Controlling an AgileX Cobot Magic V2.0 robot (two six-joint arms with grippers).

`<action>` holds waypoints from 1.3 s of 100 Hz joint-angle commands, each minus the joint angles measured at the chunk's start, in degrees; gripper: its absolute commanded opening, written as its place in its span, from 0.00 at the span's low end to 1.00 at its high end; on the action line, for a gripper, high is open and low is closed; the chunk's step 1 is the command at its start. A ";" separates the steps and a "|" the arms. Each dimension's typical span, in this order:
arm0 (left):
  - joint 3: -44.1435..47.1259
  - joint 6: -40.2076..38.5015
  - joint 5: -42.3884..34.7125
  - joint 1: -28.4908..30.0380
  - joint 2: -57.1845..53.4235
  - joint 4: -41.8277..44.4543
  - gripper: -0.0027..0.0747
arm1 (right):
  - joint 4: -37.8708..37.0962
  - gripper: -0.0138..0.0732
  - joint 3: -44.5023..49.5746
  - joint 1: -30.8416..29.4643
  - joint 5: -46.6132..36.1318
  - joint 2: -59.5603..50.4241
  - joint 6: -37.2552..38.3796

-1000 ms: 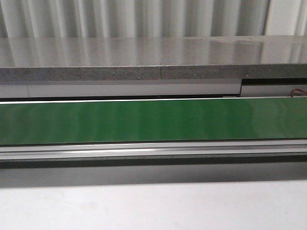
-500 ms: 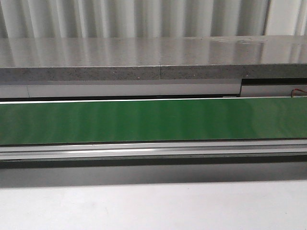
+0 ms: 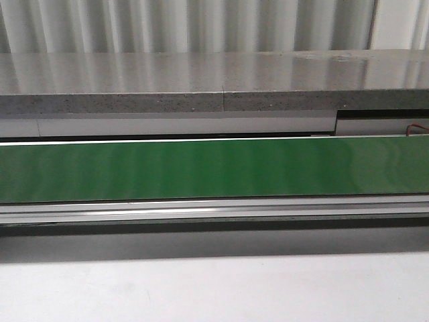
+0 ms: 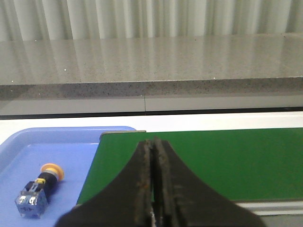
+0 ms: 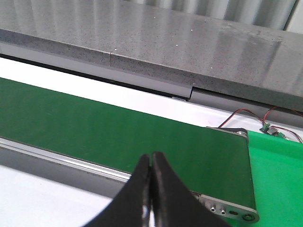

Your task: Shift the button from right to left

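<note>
The button (image 4: 39, 189) lies on its side in a blue tray (image 4: 71, 142) at the left end of the green conveyor belt (image 4: 213, 161). Its yellow head (image 4: 53, 170) points toward the belt and its clear-and-blue block (image 4: 31, 203) is nearest me. My left gripper (image 4: 154, 142) is shut and empty, hovering over the belt's left end, to the right of the button. My right gripper (image 5: 151, 156) is shut and empty above the near edge of the belt (image 5: 118, 132) near its right end. Neither gripper nor the button shows in the front view.
A grey stone shelf (image 3: 214, 84) runs behind the belt (image 3: 214, 168). A metal rail (image 3: 214, 211) edges the belt's near side, with the white tabletop (image 3: 214, 288) in front. A green tray (image 5: 279, 179) and red wires (image 5: 241, 116) sit at the belt's right end.
</note>
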 commanded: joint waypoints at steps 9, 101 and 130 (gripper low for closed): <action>6.61 -0.99 -9.57 -0.35 -2.26 -0.27 0.01 | -0.55 0.08 -1.31 -0.04 -4.51 0.69 -0.42; 6.23 -0.99 -6.40 -0.35 -2.26 -0.36 0.01 | -0.55 0.08 -1.31 -0.04 -4.48 0.81 -0.42; 6.23 -0.99 -6.40 -0.35 -2.26 -0.36 0.01 | -0.78 0.08 -1.23 -0.18 -5.12 0.81 -0.42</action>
